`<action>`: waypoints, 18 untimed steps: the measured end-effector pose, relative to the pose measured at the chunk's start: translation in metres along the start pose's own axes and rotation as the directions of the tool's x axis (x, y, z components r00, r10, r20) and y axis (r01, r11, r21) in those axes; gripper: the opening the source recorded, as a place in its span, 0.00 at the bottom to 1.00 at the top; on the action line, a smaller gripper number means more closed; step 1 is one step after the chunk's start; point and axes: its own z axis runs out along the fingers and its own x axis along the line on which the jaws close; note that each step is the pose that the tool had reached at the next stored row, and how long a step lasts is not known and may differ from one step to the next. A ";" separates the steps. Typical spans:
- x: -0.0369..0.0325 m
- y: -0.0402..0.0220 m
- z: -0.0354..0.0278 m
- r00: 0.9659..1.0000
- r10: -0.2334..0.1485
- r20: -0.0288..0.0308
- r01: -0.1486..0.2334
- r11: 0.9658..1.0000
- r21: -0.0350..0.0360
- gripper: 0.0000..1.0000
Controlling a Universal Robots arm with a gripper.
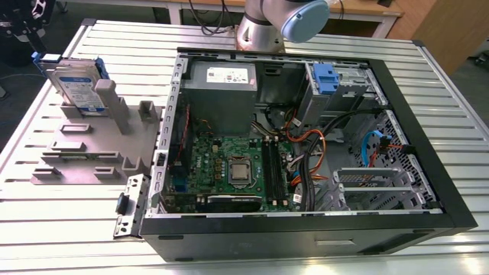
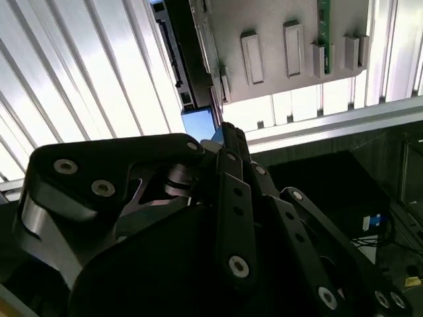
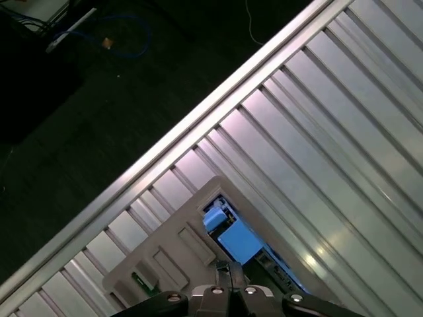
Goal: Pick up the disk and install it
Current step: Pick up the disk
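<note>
The disk (image 1: 79, 87) stands on edge in a grey slotted holder (image 1: 84, 152) at the exterior view's left, its white-and-blue label facing the exterior camera and its blue bracket (image 1: 47, 57) on top. My black gripper (image 1: 25, 31) hangs just above that top corner. In both wrist views the fingers meet at their tips with nothing between them, over the blue bracket (image 3: 236, 242) (image 2: 198, 123); the gripper (image 3: 229, 268) (image 2: 228, 131) is shut. The disk's dark edge (image 2: 173, 53) runs along the holder (image 2: 291, 39).
An open computer case (image 1: 428, 172) lies on the ribbed metal table (image 1: 68, 223), showing a motherboard (image 1: 229, 166), cables, a grey power supply box (image 1: 223, 86) and a drive bay with a blue latch (image 1: 326, 77). The arm's base (image 1: 264, 26) stands behind the case.
</note>
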 end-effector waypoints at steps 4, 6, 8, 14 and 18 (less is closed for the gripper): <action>0.0000 0.0000 0.0000 1.000 -0.023 -0.001 0.023 1.000 0.000 0.11; 0.0000 0.0000 0.0000 0.999 -0.038 -0.001 0.038 0.999 0.000 0.11; 0.0000 0.0000 0.0001 0.999 -0.053 -0.002 0.053 0.999 0.000 0.11; 0.0000 0.0000 0.0001 0.995 -0.097 -0.003 0.097 0.995 0.000 0.11; 0.0000 0.0000 0.0001 0.993 -0.117 -0.004 0.117 0.993 0.000 0.11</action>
